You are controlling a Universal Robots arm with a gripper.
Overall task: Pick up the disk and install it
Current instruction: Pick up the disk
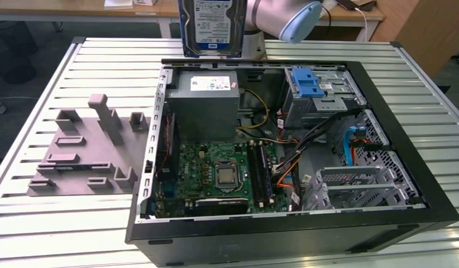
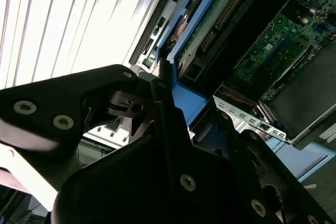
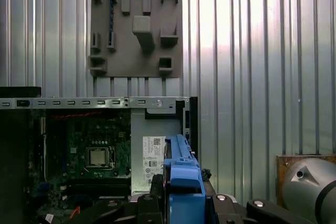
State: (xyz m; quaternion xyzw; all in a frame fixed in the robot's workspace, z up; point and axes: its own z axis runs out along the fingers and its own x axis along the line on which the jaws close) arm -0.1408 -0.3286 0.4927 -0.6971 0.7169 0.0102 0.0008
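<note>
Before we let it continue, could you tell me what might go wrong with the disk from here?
The gripper holds the disk above the case by its blue carrier edge; a slip could drop it onto the power supply. Loose cables near the drive cage could snag it.

Silver arm (image 1: 268,15), blue cap (image 1: 300,23), black jaws.

Disk (image 1: 209,28) bare metal; table (image 1: 103,67) ribbed shiny metal.

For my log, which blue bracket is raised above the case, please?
The one framing the disk, held aloft; the other bracket sits inside, on the drive cage.
</note>
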